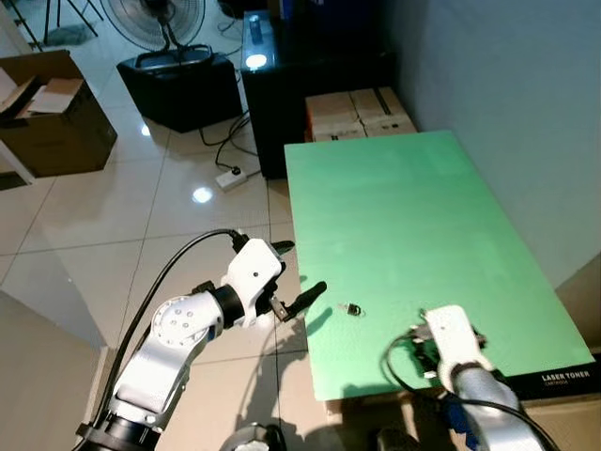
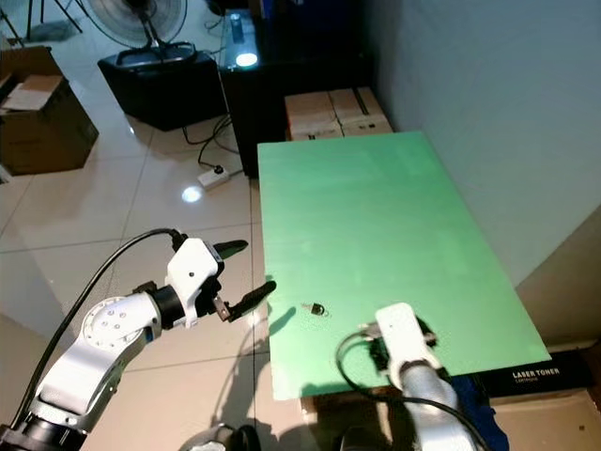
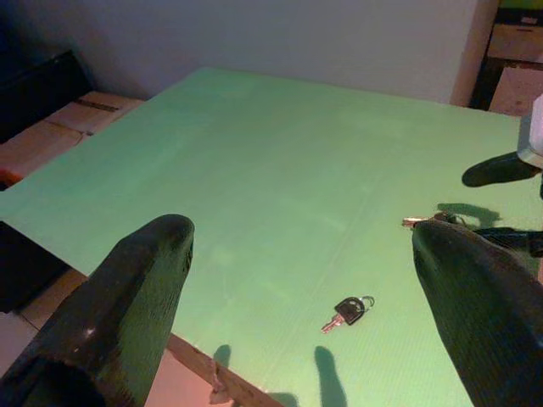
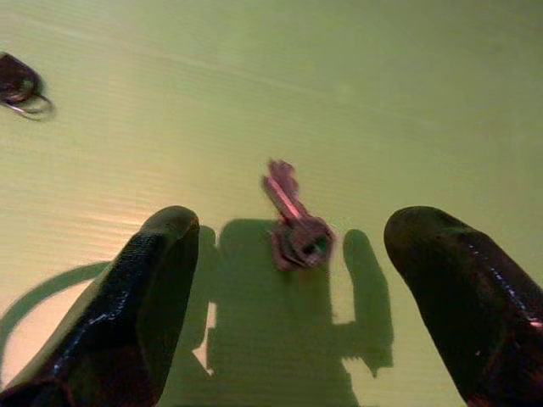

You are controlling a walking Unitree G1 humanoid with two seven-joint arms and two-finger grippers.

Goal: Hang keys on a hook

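1. A small key with a black head and a thin silver ring lies flat on the green board table top, near the board's front edge and a little towards the robot's left.
2. A second key, plain metal with a reddish tint, lies flat on the same green surface, near the front edge more to the right.
3. The left gripper hangs just beside the board's left edge, above the tiled floor. Its two black fingers are spread wide and hold nothing; the black-headed key lies ahead of them, apart.
4. The right gripper is over the metal key, fingers wide apart on either side of it, not touching it.
5. In the head views both keys are tiny; the metal key is hidden behind the right wrist.
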